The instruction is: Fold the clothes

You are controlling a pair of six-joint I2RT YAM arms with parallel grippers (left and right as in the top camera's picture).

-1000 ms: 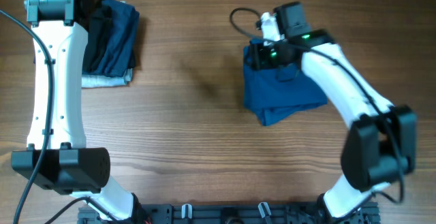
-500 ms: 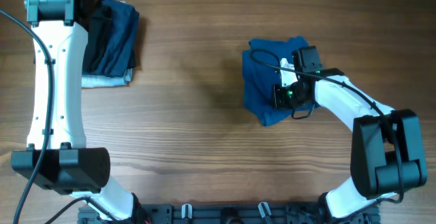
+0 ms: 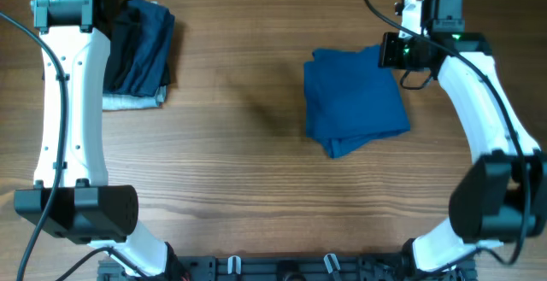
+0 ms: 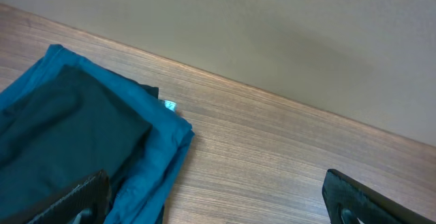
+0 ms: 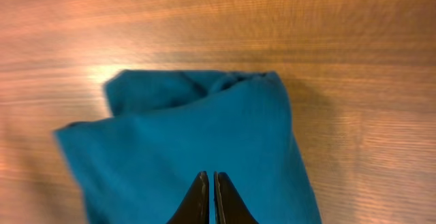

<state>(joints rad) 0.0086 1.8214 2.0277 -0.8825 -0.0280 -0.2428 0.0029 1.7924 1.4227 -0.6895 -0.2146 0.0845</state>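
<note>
Where the right tool (image 5: 209,182) shows in its own wrist view, we see its two dark fingers pressed together tip to tip with no cloth between them, poised over the blue shirt (image 5: 184,135). From overhead, we find that tool (image 3: 391,50) at the far right corner of the shirt (image 3: 355,93), and we cannot tell whether it touches the fabric. The shirt lies folded into a rough rectangle on the table (image 3: 239,144), right of the middle, with layered edges showing along its near side. Over on the left, the left tool (image 4: 214,190) stands spread wide and empty, its fingers at the lower corners of its wrist view. Just beside it, at the far left of the table, sits a pile of folded garments (image 3: 137,55): a dark one and a blue one, with a pale one showing at the bottom.
</note>
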